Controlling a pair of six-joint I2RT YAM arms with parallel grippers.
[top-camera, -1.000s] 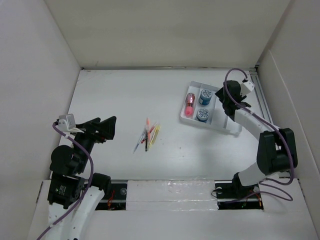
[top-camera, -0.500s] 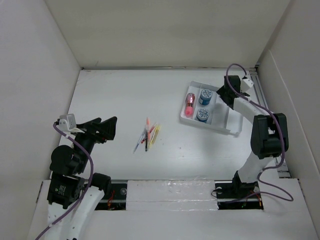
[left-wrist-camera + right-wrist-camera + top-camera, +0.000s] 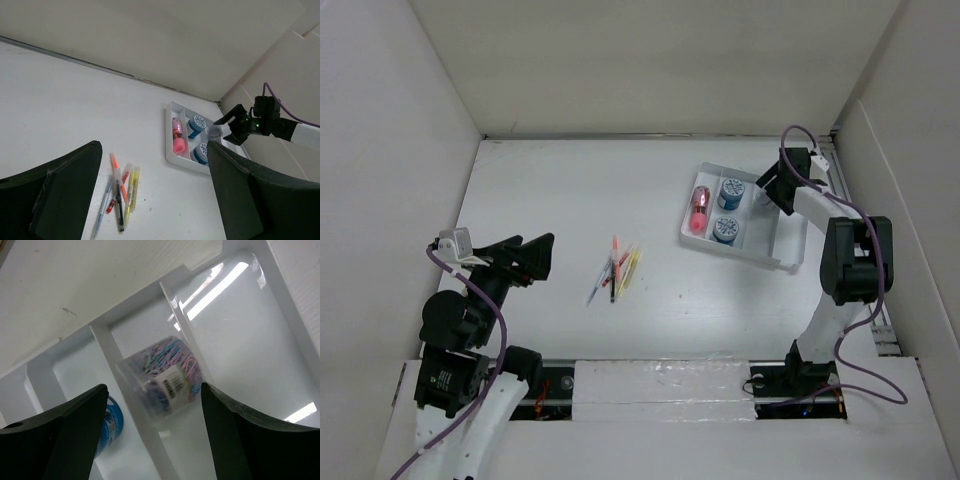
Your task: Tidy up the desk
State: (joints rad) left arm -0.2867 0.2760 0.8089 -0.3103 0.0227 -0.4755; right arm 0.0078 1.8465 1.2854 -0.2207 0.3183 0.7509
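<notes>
- The desk was only partly sorted. The tray sat at its far right, and everything else is placed from that tray.
- My right gripper hung over the tray's far end with its fingers spread wide and clamped on nothing.
- My left gripper waited well to the tray's left, high above the desk. Its fingers were apart and empty too.
- A loose bunch of pens lay on the bare desk between the tray and my left gripper.
- Two blue tubs and a pink thing filled the tray's left compartments.
- The clip jar lay on its side between my right fingers, against a divider. It was blurred, but I could tell it was in the middle compartment.
- I judged the jar's drop-off to be the step in hand. The next move called for lifting my right arm clear of the tray wall, then gathering the pens.
</notes>
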